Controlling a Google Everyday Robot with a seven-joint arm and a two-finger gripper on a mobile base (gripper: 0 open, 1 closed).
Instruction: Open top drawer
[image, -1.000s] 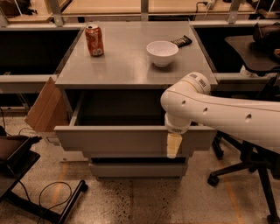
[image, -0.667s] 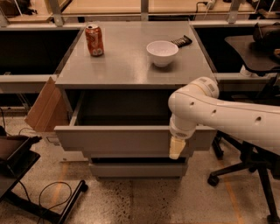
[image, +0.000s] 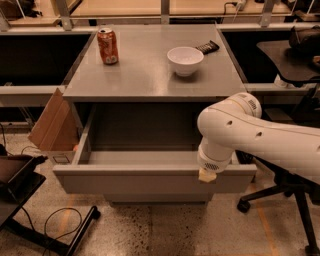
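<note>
At the middle of the view, a grey cabinet is seen from above and from the front. Its top drawer is pulled far out toward the camera, so the grey box inside can be looked into. The flat front panel of the drawer is found low down, at about 6 o'clock from the middle of the view.

A big white robot arm is brought in from the right edge, at about 3 o'clock, and is bent down over the right end of the drawer. The gripper is placed at the top edge of the front panel, near its right end, at about 4 o'clock. Only a small pale bit of it is shown under the round wrist, and it seems to be touching the panel's edge. Whether the gripper is open or closed cannot be told, because most of it is hidden by the wrist.

Three things are set on the cabinet top. A red soda can is stood upright at about 11 o'clock. A white bowl is set at about 1 o'clock, well apart from the can. A dark snack packet is laid flat just behind the bowl, on its right.

A piece of brown cardboard is leaned against the cabinet's left side, at 9 o'clock. A black office chair is seen behind the arm at 4 o'clock. A black cable is curled on the speckled floor at 7 o'clock.
</note>
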